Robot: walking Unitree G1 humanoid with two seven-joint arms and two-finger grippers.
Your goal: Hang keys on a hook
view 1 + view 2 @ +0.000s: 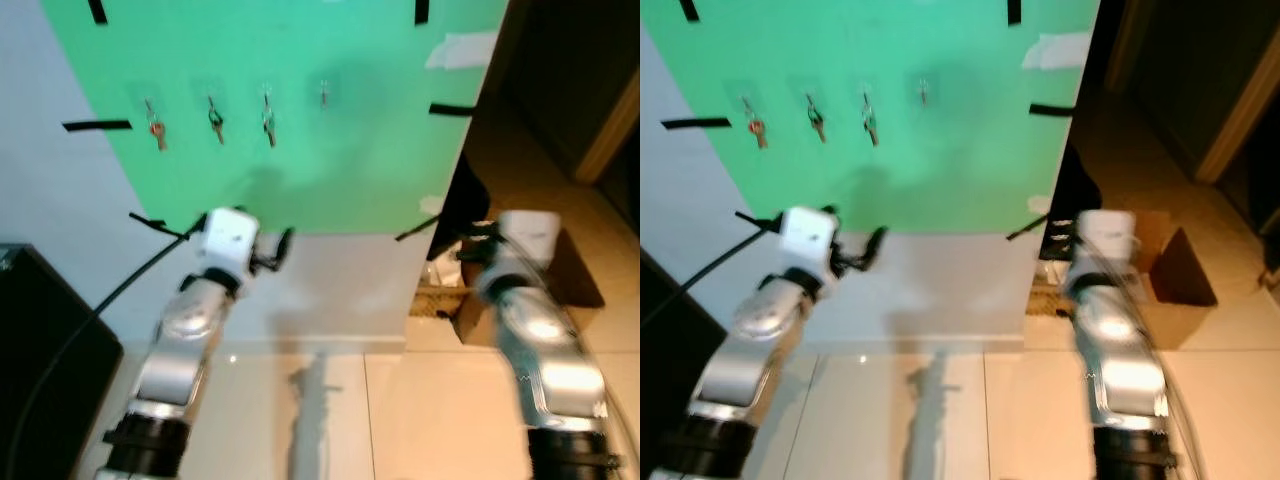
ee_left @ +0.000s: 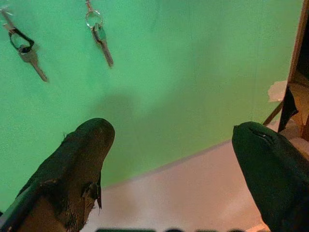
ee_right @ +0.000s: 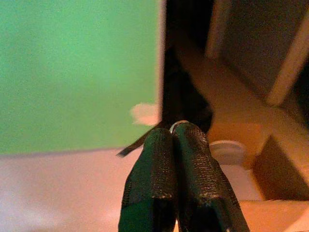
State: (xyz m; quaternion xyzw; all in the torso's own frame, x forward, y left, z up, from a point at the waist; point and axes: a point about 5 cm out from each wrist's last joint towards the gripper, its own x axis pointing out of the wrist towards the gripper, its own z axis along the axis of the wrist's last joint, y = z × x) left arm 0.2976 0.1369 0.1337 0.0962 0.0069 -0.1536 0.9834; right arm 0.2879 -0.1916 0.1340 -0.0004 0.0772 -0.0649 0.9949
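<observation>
- Three small metal keys (image 1: 213, 124) already hanging in a row on the flat green wall board (image 1: 360, 150); fourth hook (image 1: 323, 93) bare, presumably the target.
- Left end effector (image 2: 174, 140) raised toward board, fingers wide apart, empty.
- Right end effector (image 3: 175, 145) pressed together, thin silvery ring (image 3: 178, 123) at tips, probably the key's.

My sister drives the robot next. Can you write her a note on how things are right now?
Left tool: open, empty, raised toward the green board.
Right tool: fingers pressed shut, a sliver of silver ring at the tips; whether a key hangs from it is hidden.
Three small metal keys hang on the board's hooks.
The fourth hook, on the right, looks bare.
Left: probably hang a key there.
</observation>
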